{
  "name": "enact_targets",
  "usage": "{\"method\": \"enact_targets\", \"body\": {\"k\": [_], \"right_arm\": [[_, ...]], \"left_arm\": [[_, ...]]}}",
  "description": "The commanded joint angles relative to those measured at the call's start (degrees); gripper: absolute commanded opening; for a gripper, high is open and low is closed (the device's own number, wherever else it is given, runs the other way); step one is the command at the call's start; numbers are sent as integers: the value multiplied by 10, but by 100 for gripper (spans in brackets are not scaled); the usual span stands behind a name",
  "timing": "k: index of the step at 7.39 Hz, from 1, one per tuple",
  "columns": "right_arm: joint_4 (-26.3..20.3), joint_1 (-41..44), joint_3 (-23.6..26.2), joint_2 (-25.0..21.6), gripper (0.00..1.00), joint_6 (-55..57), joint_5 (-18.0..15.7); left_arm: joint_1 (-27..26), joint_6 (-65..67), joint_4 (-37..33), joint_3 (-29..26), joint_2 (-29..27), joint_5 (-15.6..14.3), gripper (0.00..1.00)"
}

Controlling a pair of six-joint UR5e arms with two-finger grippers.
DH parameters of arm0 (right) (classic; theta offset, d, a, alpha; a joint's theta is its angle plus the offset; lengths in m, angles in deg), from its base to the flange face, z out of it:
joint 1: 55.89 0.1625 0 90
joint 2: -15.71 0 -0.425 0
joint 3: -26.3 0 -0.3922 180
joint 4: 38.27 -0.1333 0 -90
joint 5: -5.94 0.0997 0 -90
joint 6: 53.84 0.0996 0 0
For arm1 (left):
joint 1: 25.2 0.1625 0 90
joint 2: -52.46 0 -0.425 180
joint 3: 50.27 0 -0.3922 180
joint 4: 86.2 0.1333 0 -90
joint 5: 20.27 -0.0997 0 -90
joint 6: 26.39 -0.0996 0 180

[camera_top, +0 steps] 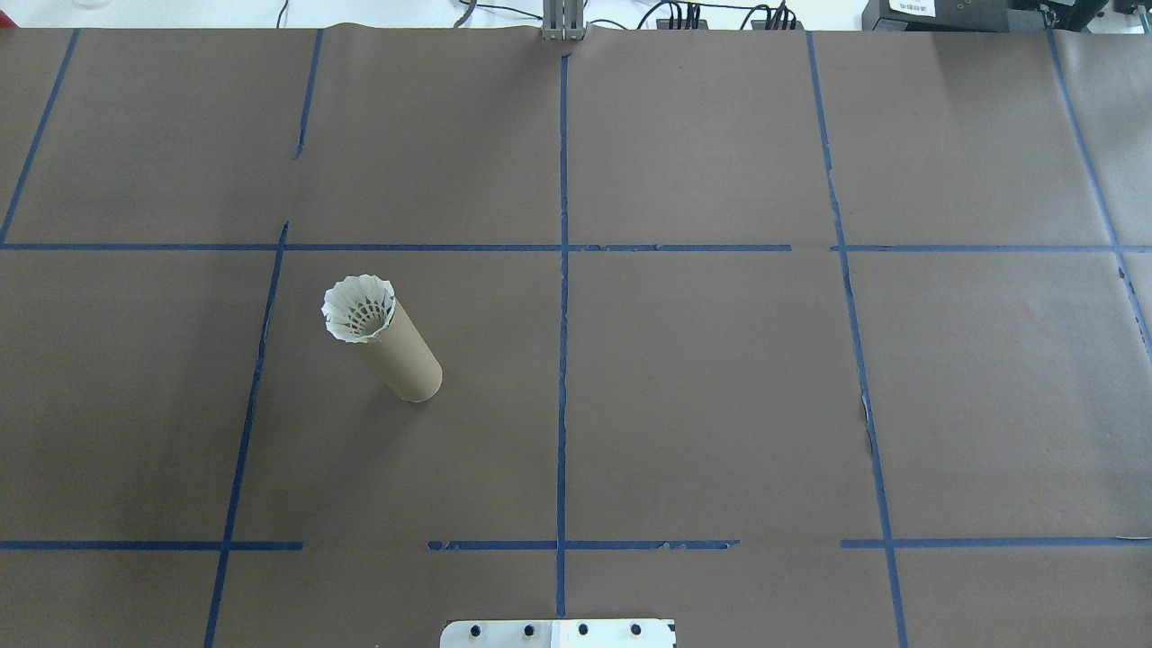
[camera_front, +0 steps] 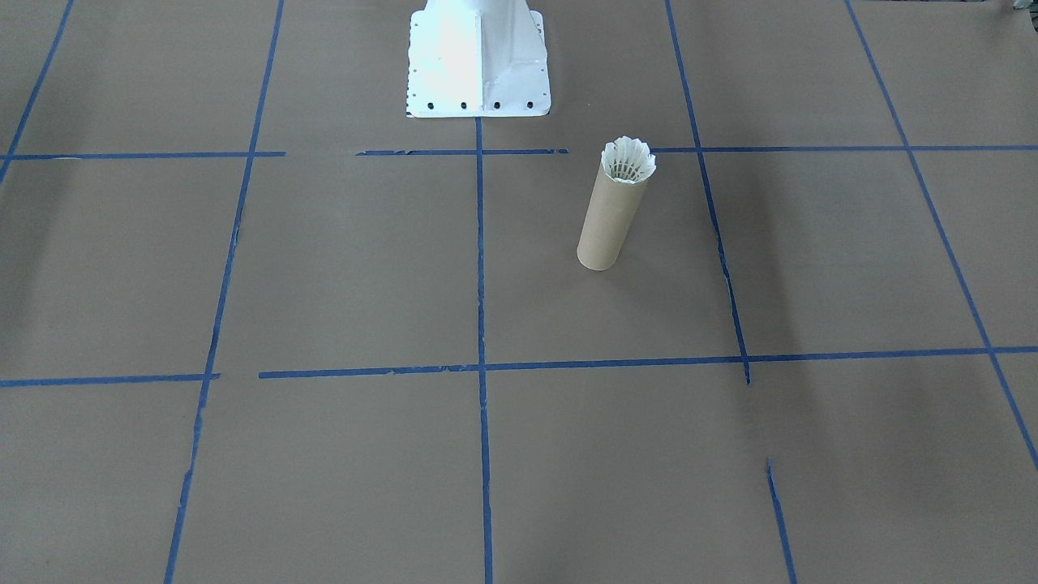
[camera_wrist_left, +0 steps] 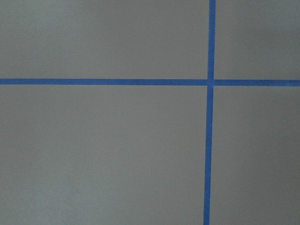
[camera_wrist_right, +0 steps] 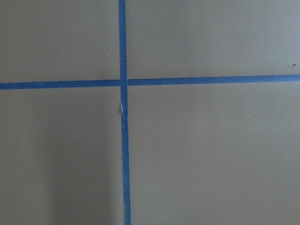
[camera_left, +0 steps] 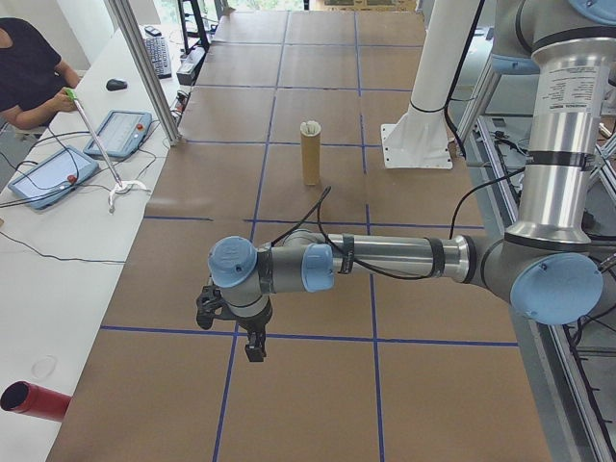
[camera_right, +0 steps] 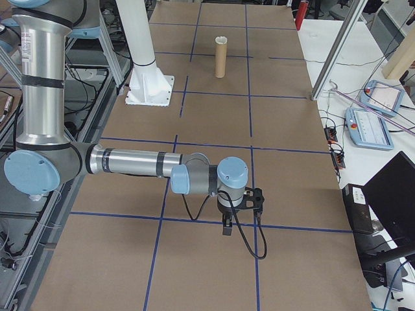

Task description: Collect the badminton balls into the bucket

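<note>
The bucket (camera_front: 606, 223) (camera_top: 407, 362) is a tall brown cardboard tube standing upright on the brown paper. A white feather shuttlecock, the badminton ball (camera_front: 628, 160) (camera_top: 359, 309), sits in its mouth with the feather skirt flaring above the rim; its tip is hidden inside. Both side views show the tube (camera_left: 310, 156) (camera_right: 221, 59) far from both arms. The left gripper (camera_left: 252, 343) hangs high over the table's left end, and the right gripper (camera_right: 226, 227) over its right end. I cannot tell whether either is open or shut. Both wrist views show only paper and tape.
The white metal base (camera_front: 478, 61) (camera_top: 558, 633) stands at the robot's side of the table. Blue tape lines grid the paper. A person (camera_left: 29, 63) sits at a side bench with tablets (camera_left: 120, 133); a red cylinder (camera_left: 34, 399) lies there.
</note>
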State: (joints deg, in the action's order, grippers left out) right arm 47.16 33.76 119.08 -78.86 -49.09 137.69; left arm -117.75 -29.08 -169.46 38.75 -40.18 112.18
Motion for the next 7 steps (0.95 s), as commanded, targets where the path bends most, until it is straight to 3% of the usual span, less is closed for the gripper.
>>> {"method": "enact_targets", "body": {"k": [1,7], "right_arm": [[0,0,0,0,100,0,0],[0,0,-1,0,100,0,0]], "left_arm": [[0,12,-1,1,0,4,100],[0,11,0,5,-3,10,100]]}}
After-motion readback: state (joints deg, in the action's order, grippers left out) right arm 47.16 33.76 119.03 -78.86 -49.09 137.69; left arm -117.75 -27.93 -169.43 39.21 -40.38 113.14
